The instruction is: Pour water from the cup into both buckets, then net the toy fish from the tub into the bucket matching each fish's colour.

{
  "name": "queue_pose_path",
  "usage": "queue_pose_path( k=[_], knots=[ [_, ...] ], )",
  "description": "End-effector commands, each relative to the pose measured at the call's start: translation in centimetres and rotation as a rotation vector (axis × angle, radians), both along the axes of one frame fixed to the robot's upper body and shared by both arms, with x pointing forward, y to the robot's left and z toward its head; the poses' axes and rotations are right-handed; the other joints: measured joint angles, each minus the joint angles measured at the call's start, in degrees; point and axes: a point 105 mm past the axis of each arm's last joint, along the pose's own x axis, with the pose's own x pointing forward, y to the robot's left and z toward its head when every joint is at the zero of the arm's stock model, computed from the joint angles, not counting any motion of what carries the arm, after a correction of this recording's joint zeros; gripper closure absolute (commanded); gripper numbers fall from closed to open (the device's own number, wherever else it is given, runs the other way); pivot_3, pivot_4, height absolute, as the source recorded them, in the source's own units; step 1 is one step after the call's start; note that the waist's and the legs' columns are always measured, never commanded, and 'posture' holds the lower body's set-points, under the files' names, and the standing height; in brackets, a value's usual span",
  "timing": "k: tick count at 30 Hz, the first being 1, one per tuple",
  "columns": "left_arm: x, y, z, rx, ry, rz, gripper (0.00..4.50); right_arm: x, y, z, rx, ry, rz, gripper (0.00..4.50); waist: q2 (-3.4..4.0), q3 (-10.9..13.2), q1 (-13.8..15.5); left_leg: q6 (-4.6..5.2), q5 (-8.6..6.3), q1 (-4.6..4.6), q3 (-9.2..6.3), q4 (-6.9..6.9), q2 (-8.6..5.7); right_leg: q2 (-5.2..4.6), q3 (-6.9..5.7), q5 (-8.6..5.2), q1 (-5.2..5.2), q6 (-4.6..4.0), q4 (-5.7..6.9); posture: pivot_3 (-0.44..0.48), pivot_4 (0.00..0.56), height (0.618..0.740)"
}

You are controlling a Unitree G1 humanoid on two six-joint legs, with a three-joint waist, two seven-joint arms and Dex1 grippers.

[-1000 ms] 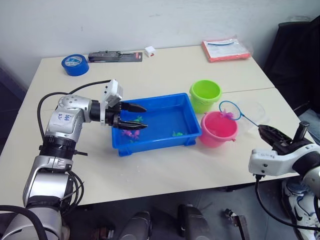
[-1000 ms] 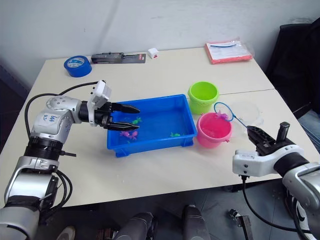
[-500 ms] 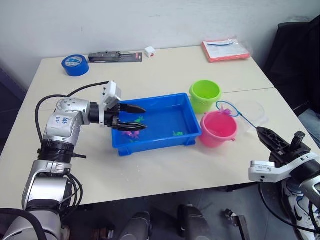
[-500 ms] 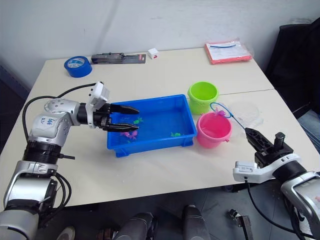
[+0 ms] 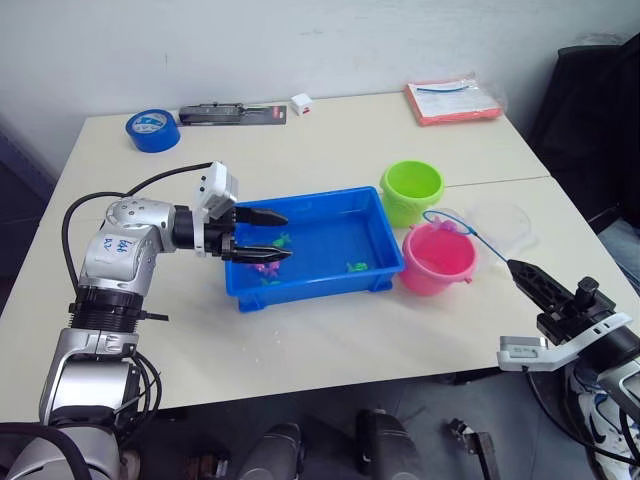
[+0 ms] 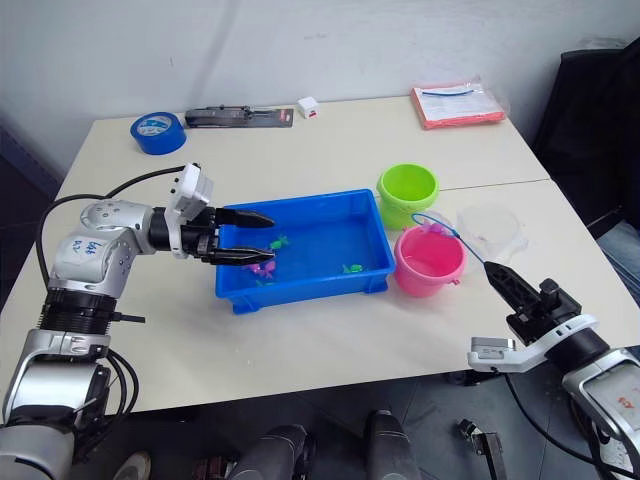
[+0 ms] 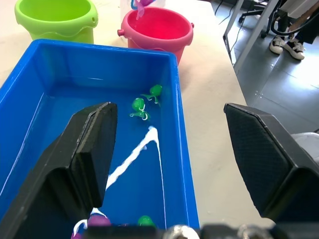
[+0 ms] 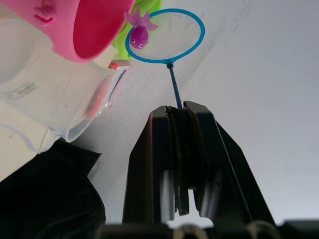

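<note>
Bright even indoor light, soft faint shadows, white glare streak on tub water, sharp focus

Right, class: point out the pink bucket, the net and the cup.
pink bucket (image 5: 437,262): left eye view, inner wall.
net (image 8: 165,36): right wrist view, mesh centre.
cup (image 6: 489,225): right eye view, clear base.

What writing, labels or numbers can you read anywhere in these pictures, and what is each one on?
Blue marks on the left arm's grey shell: handwritten, too blurred to read.
Faint print on the clear cup: too small to read.
White label on the red packet: too small to read.
Print on the blue tape roll: too blurred to read.
Card under the black tool: no text legible.
Nothing else carries writing that can be read.
</note>
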Motion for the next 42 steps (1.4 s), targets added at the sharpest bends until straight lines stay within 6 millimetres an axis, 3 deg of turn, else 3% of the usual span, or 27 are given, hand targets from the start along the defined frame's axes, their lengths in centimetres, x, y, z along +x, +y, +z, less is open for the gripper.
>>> queue_pose_path(
  k=[1, 13, 31, 36, 42],
  knots=[
    [-0.3, 0.4, 1.3, -0.017, -0.055, 0.001, 0.79, -0.2, -0.1, 0.8, -0.040, -0.054, 0.008, 3.71, 0.00, 0.0, 0.0, 0.00, 0.00, 0.00, 0.00, 0.00, 0.00, 0.00, 0.00, 0.00, 0.00, 0.00, 0.00, 0.000, 0.150, 0.740],
    [-0.5, 0.5, 1.3, -0.014, -0.060, 0.008, 0.79, -0.5, -0.7, -0.3, -0.062, -0.050, 0.013, 3.71, 0.00, 0.0, 0.0, 0.00, 0.00, 0.03, 0.02, -0.02, 0.01, 0.00, 0.03, -0.01, 0.01, -0.01, -0.02, 0.000, 0.150, 0.740],
    [-0.5, 0.5, 1.3, -0.013, -0.068, 0.007, 0.79, -1.2, -0.7, 0.0, -0.099, -0.132, 0.027, 3.71, 0.00, 0.0, 0.0, 0.00, 0.00, 0.05, 0.03, -0.02, 0.00, 0.01, 0.06, -0.01, 0.04, -0.01, -0.03, 0.000, 0.150, 0.740],
    [-0.5, 0.6, 1.2, -0.017, -0.064, 0.012, 0.79, -0.3, 0.5, 1.6, 0.028, -0.144, 0.110, 3.71, 0.00, 0.0, -0.3, 0.00, 0.00, 0.07, 0.05, -0.03, 0.01, -0.01, 0.07, -0.01, 0.05, -0.01, -0.03, 0.000, 0.150, 0.740],
    [-0.8, 1.1, 1.2, -0.020, -0.058, 0.034, 0.79, 2.8, 3.4, 4.1, 0.301, 0.024, 0.249, 3.71, 0.00, 0.0, -1.5, -0.01, -0.01, 0.19, 0.04, -0.04, 0.17, -0.06, 0.10, -0.01, 0.22, -0.01, -0.10, 0.000, 0.150, 0.740]
  ],
)
